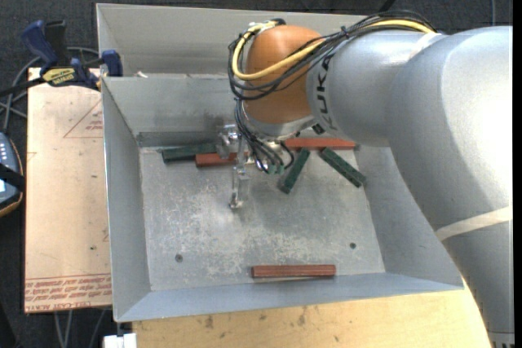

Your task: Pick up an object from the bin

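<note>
My gripper [237, 201] hangs below the orange wrist cover, near the middle of the bin, and its tips reach down to the bare grey floor. The fingers look pressed together as one thin prong, shut, with nothing between them. Just behind it lies a red-brown stick [214, 160], end to end with a dark green stick [185, 151] at the back left. To its right a green stick [293, 173] leans at an angle, partly under the wrist.
Another green stick [343, 167] and a red stick [324, 144] lie at the back right, partly hidden by the arm. A brown stick [294, 271] lies flat along the front wall. The arm covers the bin's right side.
</note>
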Controlling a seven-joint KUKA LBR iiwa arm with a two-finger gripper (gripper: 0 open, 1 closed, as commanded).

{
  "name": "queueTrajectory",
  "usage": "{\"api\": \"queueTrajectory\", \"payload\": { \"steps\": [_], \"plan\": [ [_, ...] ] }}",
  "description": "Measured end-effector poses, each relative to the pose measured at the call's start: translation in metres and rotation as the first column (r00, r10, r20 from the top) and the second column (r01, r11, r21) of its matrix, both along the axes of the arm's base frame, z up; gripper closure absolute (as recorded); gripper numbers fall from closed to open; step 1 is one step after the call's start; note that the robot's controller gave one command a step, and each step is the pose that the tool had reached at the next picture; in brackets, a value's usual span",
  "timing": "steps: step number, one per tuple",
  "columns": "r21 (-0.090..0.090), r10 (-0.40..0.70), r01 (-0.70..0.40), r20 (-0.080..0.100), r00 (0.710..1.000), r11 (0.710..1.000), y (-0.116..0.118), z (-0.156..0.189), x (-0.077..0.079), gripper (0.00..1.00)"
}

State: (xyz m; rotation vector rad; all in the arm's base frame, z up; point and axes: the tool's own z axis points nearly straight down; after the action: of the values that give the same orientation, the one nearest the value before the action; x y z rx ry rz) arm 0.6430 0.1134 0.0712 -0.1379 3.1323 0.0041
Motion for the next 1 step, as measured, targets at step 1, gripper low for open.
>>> {"api": "queueTrajectory", "payload": {
  "steps": [1],
  "plan": [
    [0.0, -0.002, 0.002, 0.0, 1.0, 1.0, -0.0002, 0.0017, 0.0006, 1.0]
  ]
}}
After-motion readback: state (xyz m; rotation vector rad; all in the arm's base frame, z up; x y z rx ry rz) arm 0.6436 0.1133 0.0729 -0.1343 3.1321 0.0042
